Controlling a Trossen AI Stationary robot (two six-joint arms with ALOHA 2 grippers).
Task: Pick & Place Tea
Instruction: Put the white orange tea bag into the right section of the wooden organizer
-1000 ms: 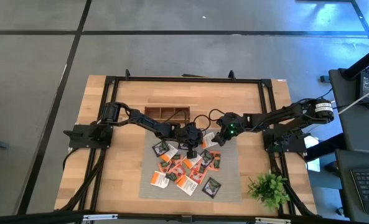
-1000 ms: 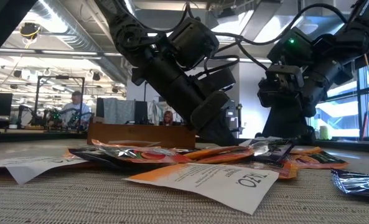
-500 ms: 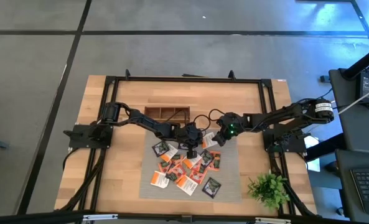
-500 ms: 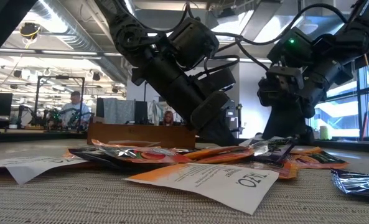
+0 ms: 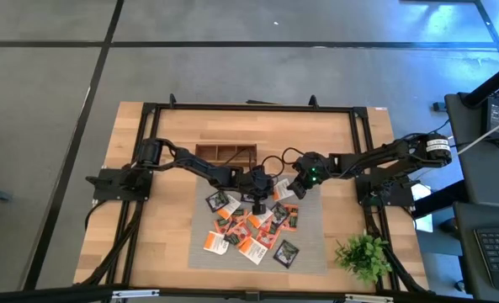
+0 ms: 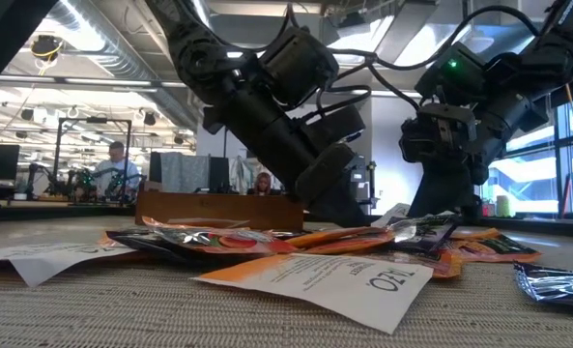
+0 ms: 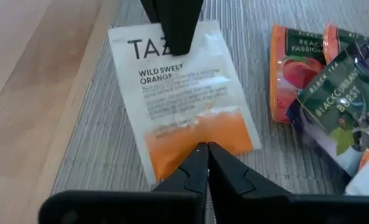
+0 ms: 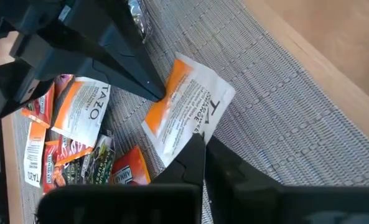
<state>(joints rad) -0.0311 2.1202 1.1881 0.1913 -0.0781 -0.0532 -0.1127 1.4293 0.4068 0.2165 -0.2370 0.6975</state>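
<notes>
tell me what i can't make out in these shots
- Wooden tray compartments, high view: too small to tell what is inside.
- Wild Sweet Orange sachet, left wrist view: name partly covered by a dark finger.
- Sachets, low view: seen edge-on, most labels unreadable.

- White-and-orange sachet point(image 7: 183, 99): "TAZ", partly hidden, then "WILD SWEET ORANGE"; the small print below is unreadable.
- Orange sachet point(image 7: 291, 68): "PEACH", "PASSION", cut off.
- Dark sachet point(image 7: 343, 106): "BLACK TEA", "BLACKCURRANT BURST".
- White sachet point(image 6: 325, 275) in the low view: "TAZO".
- Sachet point(image 8: 84, 115) in the right wrist view: "TAZO".
</notes>
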